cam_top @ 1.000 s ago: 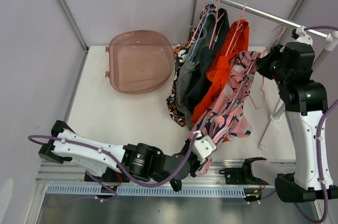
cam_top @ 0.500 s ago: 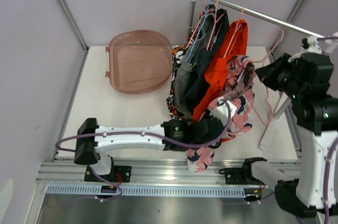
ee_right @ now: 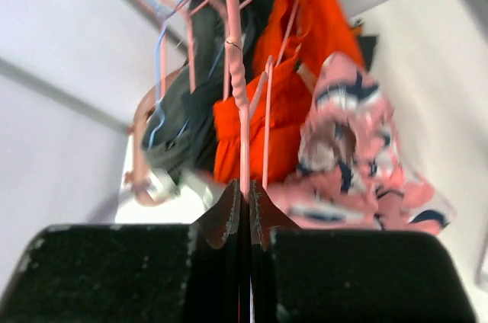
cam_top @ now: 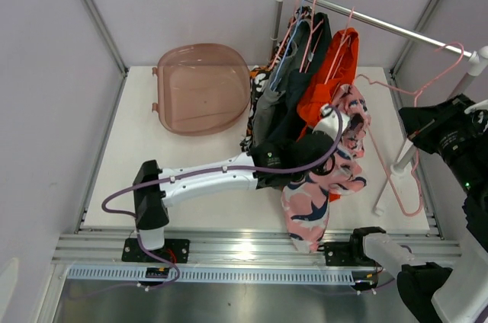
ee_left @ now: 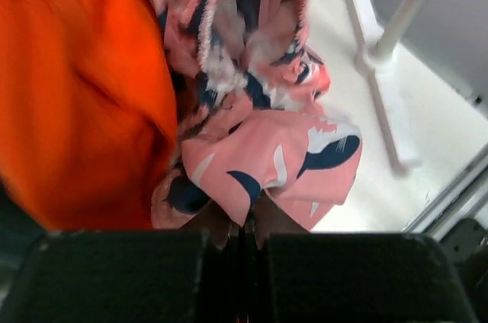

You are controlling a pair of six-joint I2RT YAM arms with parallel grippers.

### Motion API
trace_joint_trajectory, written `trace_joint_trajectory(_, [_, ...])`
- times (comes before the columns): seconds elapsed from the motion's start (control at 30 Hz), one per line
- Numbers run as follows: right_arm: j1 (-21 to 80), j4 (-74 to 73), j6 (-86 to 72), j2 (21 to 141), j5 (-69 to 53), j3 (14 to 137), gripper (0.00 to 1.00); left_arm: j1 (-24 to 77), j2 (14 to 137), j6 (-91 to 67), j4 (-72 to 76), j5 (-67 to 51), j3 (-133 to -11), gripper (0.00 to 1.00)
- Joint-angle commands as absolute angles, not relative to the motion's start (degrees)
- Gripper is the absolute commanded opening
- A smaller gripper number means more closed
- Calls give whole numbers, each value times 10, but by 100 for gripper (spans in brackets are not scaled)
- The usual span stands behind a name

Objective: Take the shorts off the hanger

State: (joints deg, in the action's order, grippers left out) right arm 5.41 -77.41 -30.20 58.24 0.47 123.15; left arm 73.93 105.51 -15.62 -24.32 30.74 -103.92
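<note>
Pink shorts with navy print (cam_top: pixel 309 212) hang from my left gripper (cam_top: pixel 329 161), which is shut on a fold of them (ee_left: pixel 274 163) just in front of the rack. The left gripper (ee_left: pixel 248 224) pinches the pink cloth between closed jaws. My right gripper (cam_top: pixel 418 129) is at the far right, shut on a bare pink hanger (cam_top: pixel 416 95) that is off the rail (cam_top: pixel 381 24). In the right wrist view the hanger (ee_right: pixel 242 110) runs straight up from the right gripper (ee_right: pixel 245 199). Orange shorts (cam_top: pixel 335 71), dark charcoal shorts (cam_top: pixel 293 102) and grey shorts (cam_top: pixel 265 113) still hang on hangers.
A translucent brownish-pink tub (cam_top: pixel 202 87) lies on the table at the back left. The rack's white foot (cam_top: pixel 393 178) and upright stand under the held hanger. Blotch-patterned shorts (cam_top: pixel 252 151) droop at the left of the hanging clothes. A metal rail runs along the near edge.
My right gripper has swung right, taking the pink hanger off the rail and out of the pink shorts. My left gripper moved toward the rack, and the shorts now hang from it alone.
</note>
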Motion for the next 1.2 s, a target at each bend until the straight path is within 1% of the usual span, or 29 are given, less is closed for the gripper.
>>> trace_joint_trajectory(0.0, [54, -819, -265, 611, 87, 1238, 0, 755, 989, -208, -246, 277, -959, 0])
trace_joint_trajectory(0.03, [54, -797, -249, 613, 121, 1228, 0, 771, 969, -215, -223, 273, -886, 0])
trace_joint_trajectory(0.1, [54, -773, -237, 618, 162, 1203, 0, 794, 917, -232, -221, 281, -827, 0])
trace_joint_trajectory(0.23, [54, -720, -213, 643, 219, 1195, 0, 874, 864, -265, -279, 336, -797, 0])
trace_joint_trajectory(0.37, [54, -667, -200, 664, 259, 1185, 0, 918, 802, -324, -321, 368, -752, 0])
trace_joint_trajectory(0.53, [50, -614, -196, 700, 272, 1194, 0, 958, 706, -376, -349, 389, -687, 0])
trace_joint_trajectory(0.63, [44, -578, -185, 714, 283, 1179, 0, 978, 678, -408, -402, 416, -680, 0])
trace_joint_trajectory(0.7, [30, -547, -179, 716, 281, 1145, 0, 987, 665, -431, -444, 438, -686, 0])
trace_joint_trajectory(0.9, [-34, -476, -178, 703, 232, 1029, 0, 996, 607, -466, -494, 453, -691, 0])
trace_joint_trajectory(1.0, [-55, -468, -195, 686, 192, 998, 0, 996, 590, -466, -503, 465, -694, 0])
trace_joint_trajectory(1.1, [-60, -455, -207, 651, 167, 949, 0, 996, 598, -467, -543, 487, -726, 0])
trace_joint_trajectory(1.17, [-61, -454, -213, 636, 153, 916, 0, 996, 604, -465, -586, 513, -770, 0])
